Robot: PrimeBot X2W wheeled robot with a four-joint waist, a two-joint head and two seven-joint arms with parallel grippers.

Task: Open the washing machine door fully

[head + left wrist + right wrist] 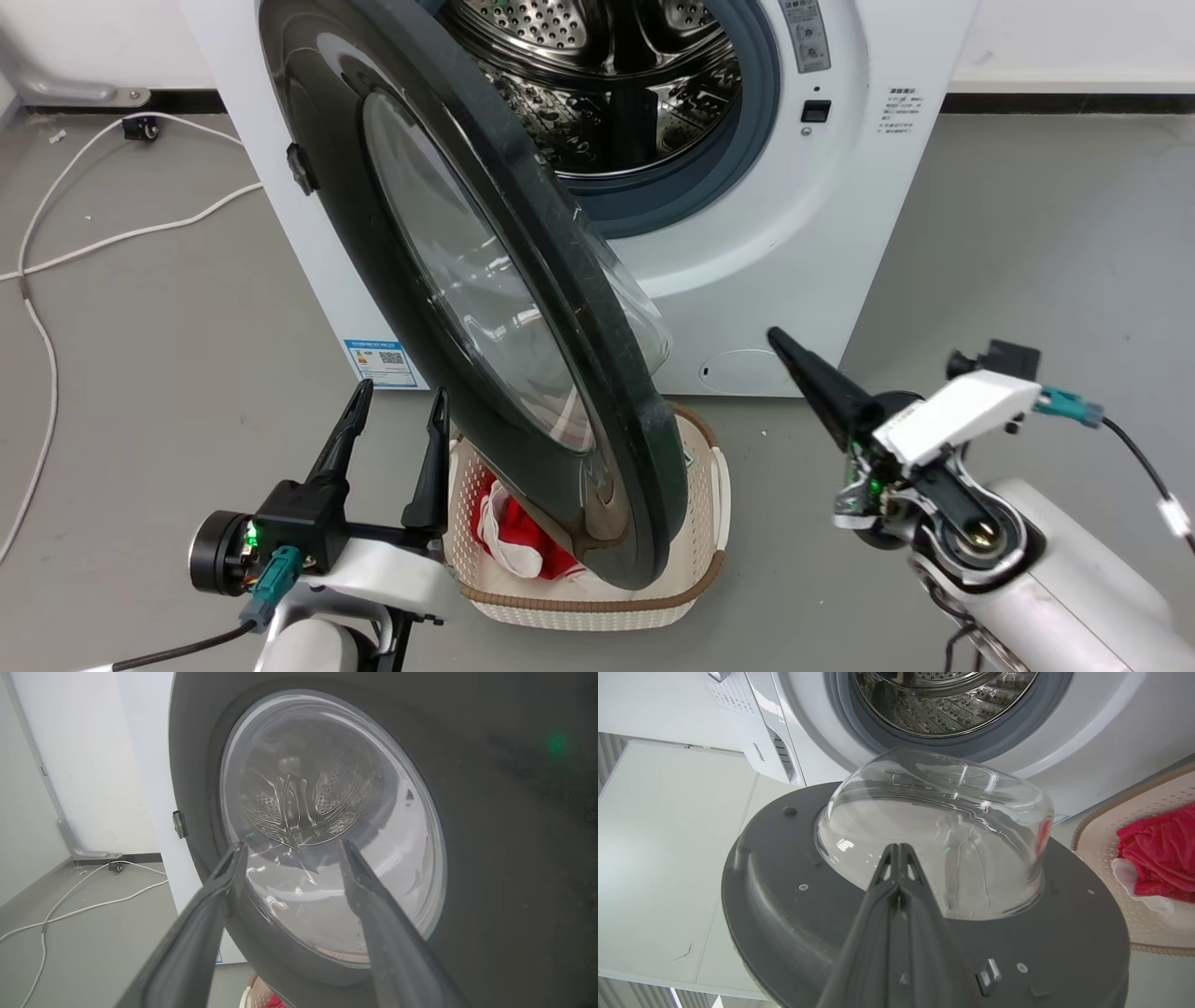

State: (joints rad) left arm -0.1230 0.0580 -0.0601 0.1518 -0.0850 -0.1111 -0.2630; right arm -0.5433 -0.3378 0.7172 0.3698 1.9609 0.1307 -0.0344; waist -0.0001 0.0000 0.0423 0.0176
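- The washing machine door (467,280) stands partly open, swung out from the front of the machine, with its edge turned toward the camera between the two hands.
- The left hand (400,392) has its two dark fingers spread and holds nothing. It points at the door's glossy outer face, just ahead of its fingertips. Whether it touches the door cannot be told.
- The right hand (780,338) has its fingers pressed together on nothing. The tip aims at the clear glass bowl (943,812) on the door's grey inner side, and a gap shows between them.
- A cream laundry basket (714,485) sits on the floor between the hands, under the door's lower rim. It holds a red cloth (523,541).
- Beyond both hands stands the washing machine (794,233), white, its perforated steel drum (607,84) exposed inside a grey rubber ring.
- Far out beyond the left hand, a white cable (93,243) trails over the grey floor toward the wall.
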